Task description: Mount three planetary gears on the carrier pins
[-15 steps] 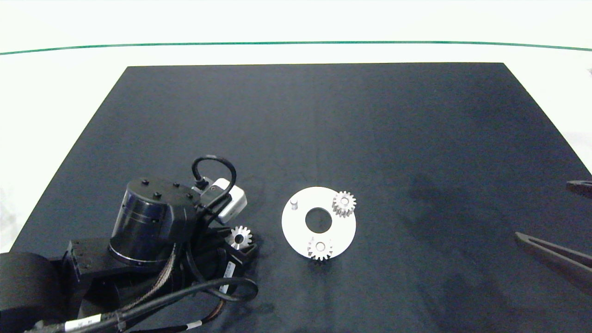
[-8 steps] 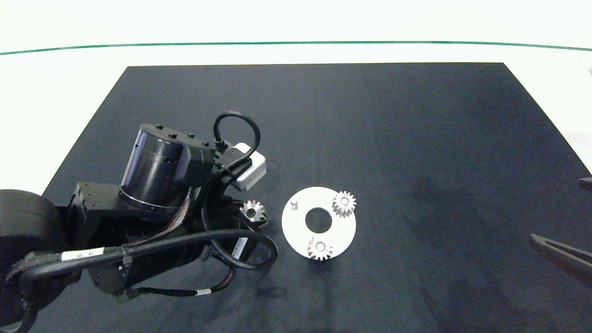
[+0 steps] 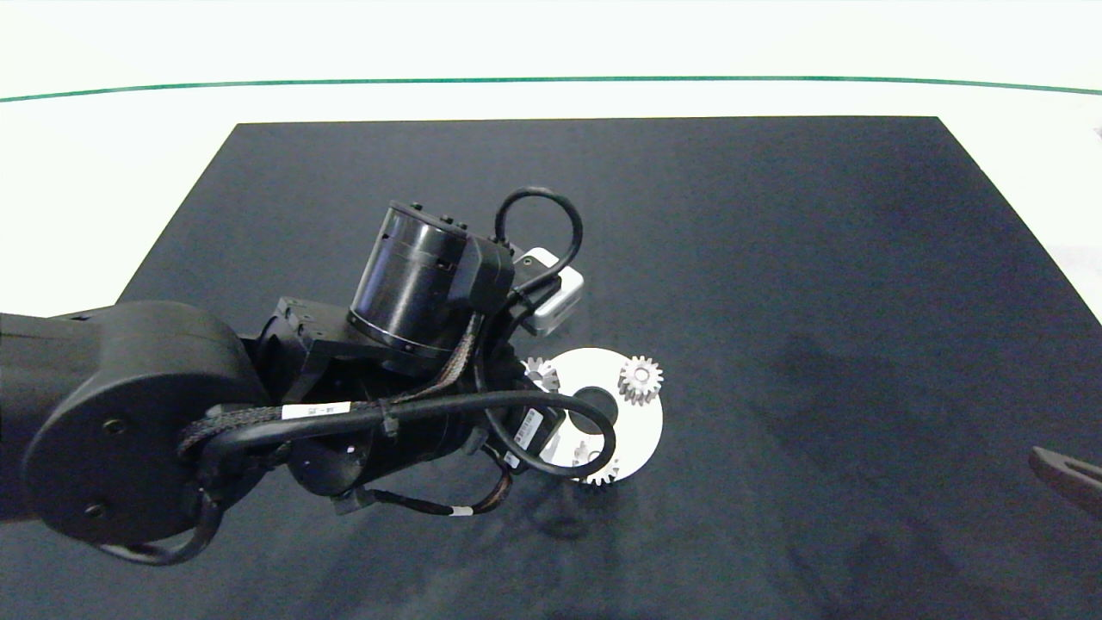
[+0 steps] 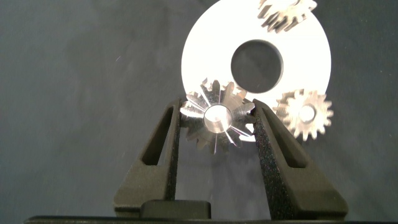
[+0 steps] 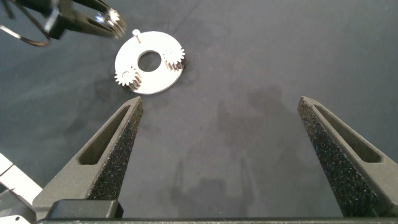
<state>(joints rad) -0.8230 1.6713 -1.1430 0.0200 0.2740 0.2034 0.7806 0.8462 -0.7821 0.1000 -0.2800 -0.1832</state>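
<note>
My left gripper (image 4: 216, 118) is shut on one silvery planetary gear (image 4: 214, 117), gripped by its teeth, and holds it over the left edge of the white carrier disc (image 4: 199, 43). The head view shows that gear (image 3: 541, 373) beside the arm's cables, which cover the disc's (image 3: 644, 432) left part. Two more gears sit on pins: one at the far right (image 3: 640, 380), one at the near edge (image 3: 597, 471). The right wrist view shows the bare third pin (image 5: 135, 33) just by the held gear (image 5: 112, 16). My right gripper (image 5: 219, 102) hangs open at the right, away from the disc.
Everything lies on a black mat (image 3: 775, 258) on a white table (image 3: 103, 172). The left arm's bulk (image 3: 258, 413) covers the mat's near left. Only a tip of the right gripper (image 3: 1067, 474) shows at the head view's right edge.
The left arm has carried the gear to the right and farther from the front edge, from the mat beside the disc to over the disc's left rim. The right gripper drew back toward the right edge.
</note>
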